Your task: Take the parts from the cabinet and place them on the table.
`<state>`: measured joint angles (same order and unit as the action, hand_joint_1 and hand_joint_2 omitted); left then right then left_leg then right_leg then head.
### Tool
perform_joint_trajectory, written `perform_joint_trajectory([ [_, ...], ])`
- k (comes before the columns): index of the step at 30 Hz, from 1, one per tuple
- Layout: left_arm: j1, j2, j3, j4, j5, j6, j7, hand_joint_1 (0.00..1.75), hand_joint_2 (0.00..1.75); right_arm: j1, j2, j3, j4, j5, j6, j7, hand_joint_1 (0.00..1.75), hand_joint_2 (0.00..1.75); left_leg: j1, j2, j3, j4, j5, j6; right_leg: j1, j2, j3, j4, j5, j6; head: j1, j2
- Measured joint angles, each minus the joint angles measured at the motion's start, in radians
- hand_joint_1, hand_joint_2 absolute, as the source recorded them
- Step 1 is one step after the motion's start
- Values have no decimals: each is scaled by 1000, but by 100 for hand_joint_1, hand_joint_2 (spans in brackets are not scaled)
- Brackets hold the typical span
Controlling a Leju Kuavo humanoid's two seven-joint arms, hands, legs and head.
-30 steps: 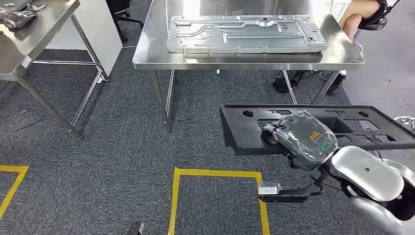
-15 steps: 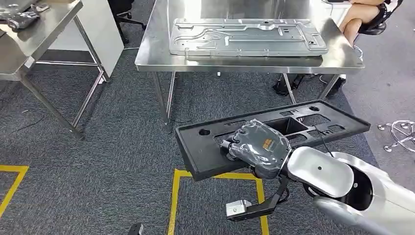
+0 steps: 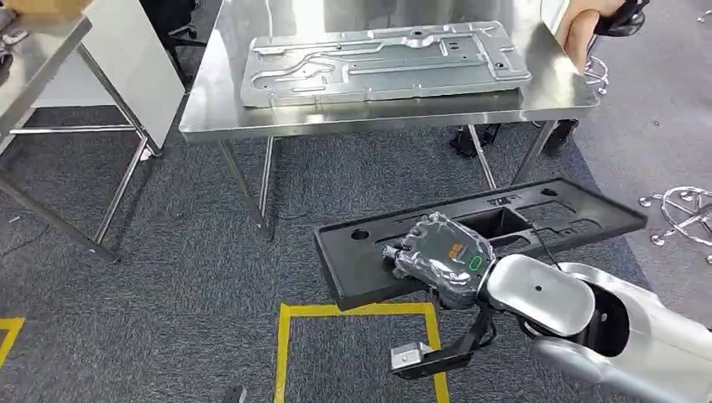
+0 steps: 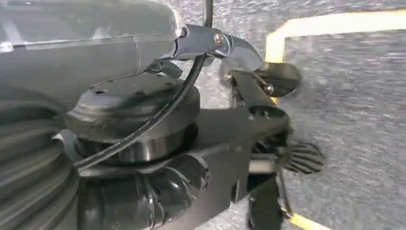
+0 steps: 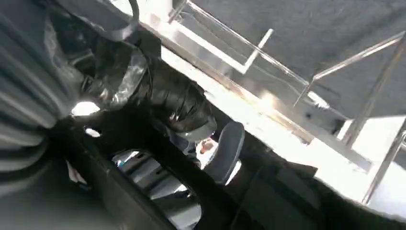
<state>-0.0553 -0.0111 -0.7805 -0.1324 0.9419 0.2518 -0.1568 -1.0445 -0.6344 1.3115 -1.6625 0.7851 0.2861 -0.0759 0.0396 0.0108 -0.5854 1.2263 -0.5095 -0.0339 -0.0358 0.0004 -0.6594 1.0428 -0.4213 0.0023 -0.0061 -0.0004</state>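
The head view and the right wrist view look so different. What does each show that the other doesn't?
Head view alone: the silver metal plate lying on the steel table, the yellow floor tape, and a person's leg at the table's far corner. Right wrist view alone: a close, dim look at the fingers. Both: the right hand holding the long black panel.

Bright, even overhead light; glare whitens the steel bench (image 3: pixel 378 126) top at the upper centre. Both wrist views are blurred.

No readable text; the right hand (image 3: pixel 442 259) bears an orange mark.
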Motion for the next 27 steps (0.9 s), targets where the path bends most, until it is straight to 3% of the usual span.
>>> perform_joint_trajectory([
  [1,0,0,0,0,0,0,0,0,175,0,0,3,1,0,0,0,175,175,-3,-1,-48,55,-35,2,4,3,16,-6,-9,-2,-1,0],
  [3,2,0,0,0,0,0,2,0,175,1,1,13,3,-5,0,-2,175,175,-11,-1,-114,97,-125,9,13,11,50,-11,-31,-8,0,0],
  [4,4,0,0,0,1,0,4,0,175,0,3,16,4,-8,0,-1,175,175,-15,-1,-129,84,-146,16,18,14,66,-11,-44,-11,0,0],
  [5,5,0,0,0,2,0,5,0,175,0,5,17,5,-13,2,-1,175,175,-22,-2,-132,43,-138,26,24,18,87,-11,-58,-13,0,0],
  [6,6,0,0,0,3,0,5,0,175,-3,6,17,5,-16,3,0,175,175,-31,-3,-125,-17,-93,41,32,19,108,-11,-72,-14,0,0],
  [7,7,0,0,0,4,1,5,0,175,-8,9,17,5,-25,5,2,175,175,-41,-6,-116,-90,-6,62,35,20,124,-13,-86,-16,0,0],
  [8,13,7,0,1,9,2,5,0,175,-13,9,21,5,-31,9,2,175,175,-56,-12,-112,-163,114,87,33,21,124,-15,-97,-18,2,0],
  [9,13,8,0,1,10,2,5,0,175,-16,12,27,5,-33,12,2,175,175,-72,-32,-120,-190,131,93,40,35,141,-12,-108,-9,0,0],
  [10,13,5,0,1,10,2,5,0,175,-23,14,28,6,-36,16,2,175,175,-68,-41,-106,-194,129,96,43,35,147,-15,-122,-4,3,0],
  [11,14,5,0,1,11,2,7,0,175,-25,15,27,5,-40,16,2,175,175,-68,-37,-98,-201,126,95,43,38,160,-7,-117,-4,2,0],
  [12,13,4,0,1,11,2,6,0,175,-33,15,27,5,-42,16,2,175,175,-65,-34,-80,-204,120,100,43,39,161,-1,-109,0,5,0],
  [14,12,3,0,0,11,3,6,0,175,-41,15,27,5,-42,17,3,175,175,-60,-30,-44,-217,111,105,43,23,135,73,-102,9,5,0],
  [15,10,3,0,0,11,2,6,0,175,-45,15,27,5,-42,18,3,175,175,-60,-29,-31,-219,102,110,42,14,97,136,-107,14,8,0],
  [17,7,3,0,0,11,2,6,0,175,-45,15,31,5,-42,18,3,175,175,-60,-29,-9,-218,80,110,34,10,3,249,-169,24,8,0],
  [18,7,2,0,0,11,2,6,0,175,-45,15,34,5,-45,19,3,175,175,-59,-29,3,-218,68,110,31,10,-32,273,-211,28,8,0],
  [19,9,1,0,0,11,2,6,0,175,-45,15,37,5,-46,19,3,175,175,-59,-30,19,-218,54,108,29,8,-52,265,-230,31,8,0],
  [20,11,1,0,0,14,2,7,0,175,-45,15,37,5,-48,19,4,175,175,-59,-30,37,-218,41,107,27,5,-56,234,-226,32,8,0],
  [21,13,-1,0,0,14,3,8,0,175,-46,14,38,5,-50,19,5,175,175,-59,-30,57,-218,24,105,27,4,-52,176,-187,31,8,0],
  [22,14,-2,0,0,14,4,8,0,175,-49,14,40,5,-53,19,6,175,175,-59,-30,77,-218,8,102,27,2,-42,102,-109,28,8,0],
  [23,15,-3,0,0,16,4,8,0,175,-50,12,43,5,-56,20,8,175,175,-59,-29,80,-222,-12,98,29,-3,-37,28,6,24,8,0],
  [24,14,-4,0,0,16,5,8,0,175,-50,10,50,6,-60,22,10,175,175,-61,-28,105,-208,-29,92,34,-2,-43,4,42,13,5,0],
  [25,9,-4,0,0,16,6,8,0,175,-53,9,55,7,-64,26,11,175,175,-64,-30,106,-220,-42,85,39,-2,-27,3,19,5,7,0],
  [26,10,-4,0,0,17,7,8,0,175,-55,3,55,4,-71,26,11,175,175,-64,-29,130,-226,-38,80,37,1,-16,-2,16,-4,9,0],
  [27,10,-4,0,0,18,8,8,0,175,-60,4,55,2,-75,23,11,175,175,-63,-28,124,-208,-22,74,36,1,-2,-11,8,-10,8,0],
])
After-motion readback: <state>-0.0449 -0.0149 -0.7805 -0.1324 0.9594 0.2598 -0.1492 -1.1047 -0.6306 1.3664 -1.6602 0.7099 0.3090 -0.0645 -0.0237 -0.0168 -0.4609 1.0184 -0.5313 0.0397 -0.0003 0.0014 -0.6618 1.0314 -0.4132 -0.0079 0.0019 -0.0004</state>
